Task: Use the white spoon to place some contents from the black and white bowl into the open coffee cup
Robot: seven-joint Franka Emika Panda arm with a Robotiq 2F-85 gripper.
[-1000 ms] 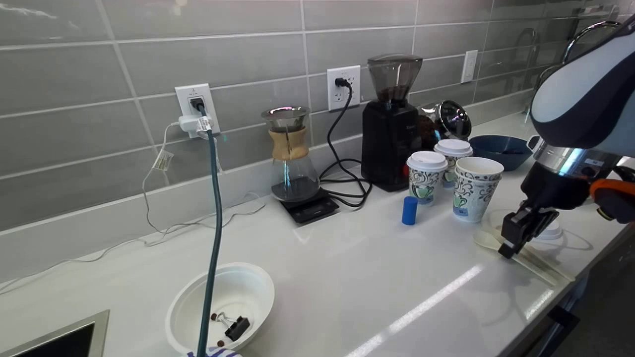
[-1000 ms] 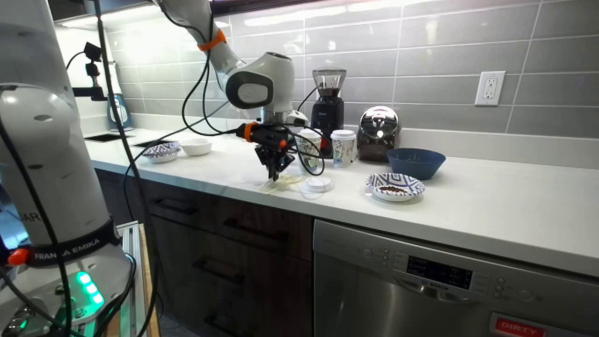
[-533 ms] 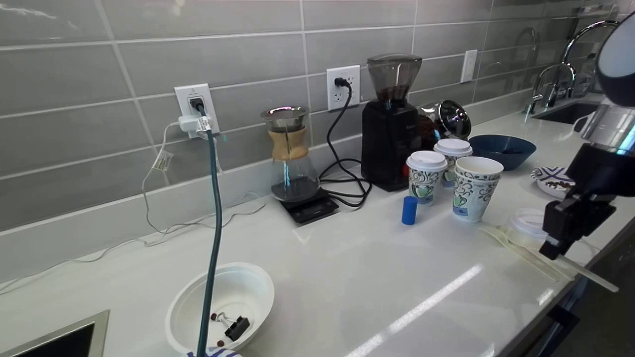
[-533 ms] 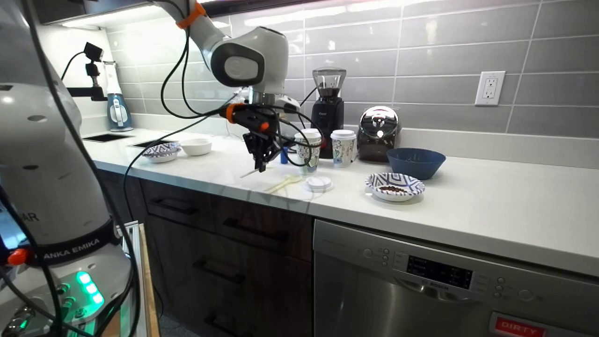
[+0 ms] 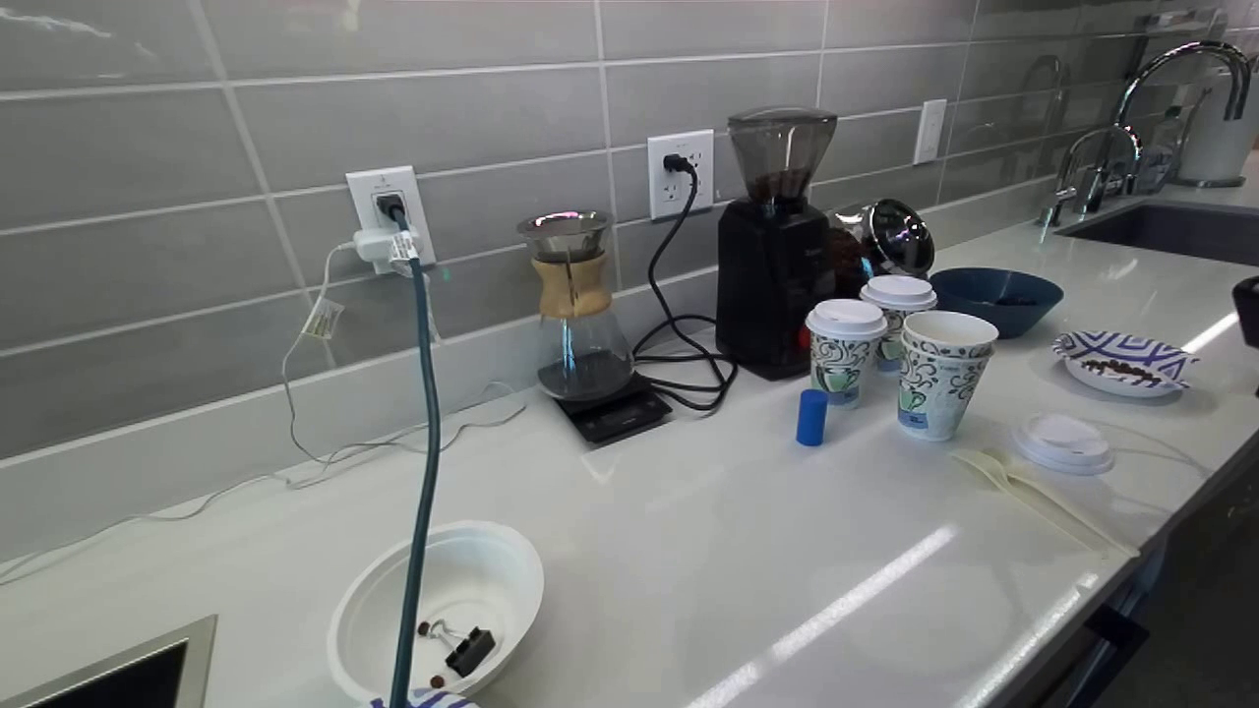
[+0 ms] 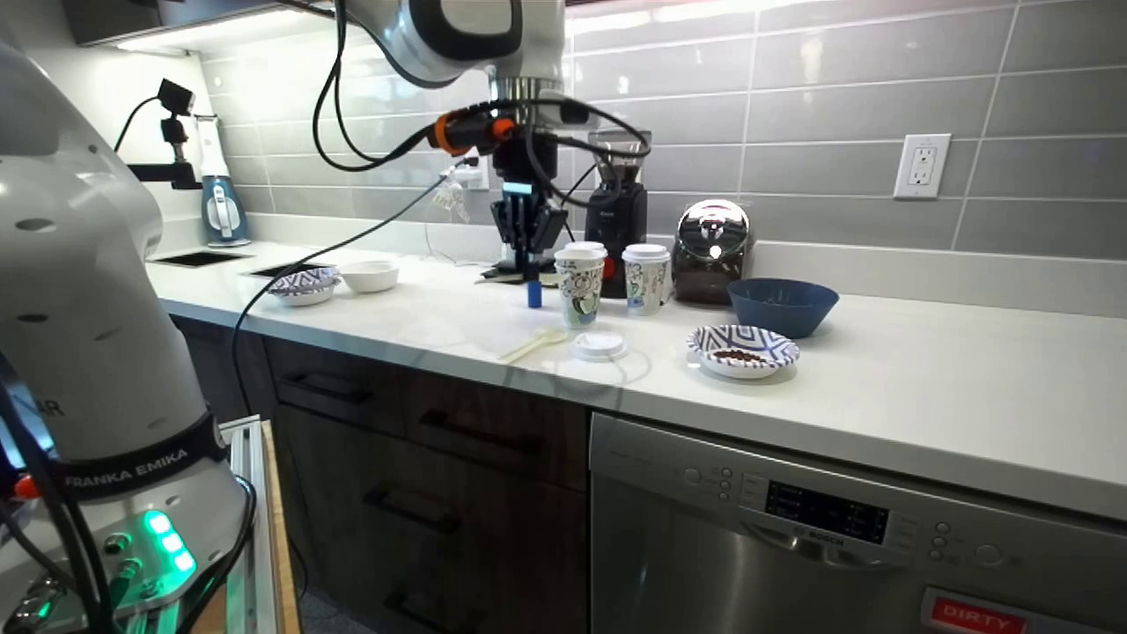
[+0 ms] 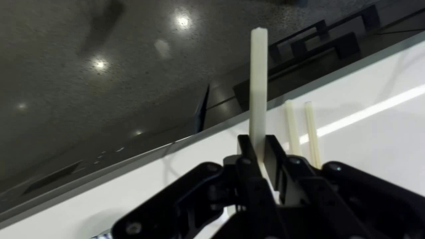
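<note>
While the tiled wall (image 5: 423, 128) rises behind the open coffee cup (image 5: 939, 393), the white counter (image 5: 748, 551) spreads to either side of that cup, which stands upright. In an exterior view the robot's arm (image 6: 467, 44) reaches in above and left of the cup, and the dishwasher (image 6: 836, 563) sits below and right of it.

In an exterior view the coffee grinder (image 5: 772, 285) stands behind the cup and to its left, and the glass carafe (image 5: 585, 364), set on a black scale (image 5: 620, 418), is farther left. There too, the blue bowl (image 5: 993, 320) is behind the cup to the right, while the plain white bowl (image 5: 492, 570) is well to its left and nearer the camera. The black and white bowl (image 6: 750, 338) rests on the counter to the cup's right in both exterior views.

The gripper (image 7: 257, 142) shows left of the cup in an exterior view, raised off the counter. Two lidded cups (image 5: 844, 364) stand near the open one.

The white spoon (image 7: 258, 76) is in the gripper: both fingers (image 7: 247, 146) are clamped on its handle, whose free end shows against the dark floor (image 7: 99, 106) in the wrist view. The spoon's head is hidden there. Two pale utensils (image 7: 292, 126) lie on the counter, nearer the camera than the cup in both exterior views.

In an exterior view the white lid (image 5: 1064, 442) lies to the cup's right, and the small blue cylinder (image 5: 811, 418) stands to its left. Well left of the cup, the plain white bowl holds a binder clip (image 5: 472, 652); right of the cup, dark bits (image 6: 740, 357) lie in the black and white bowl.
</note>
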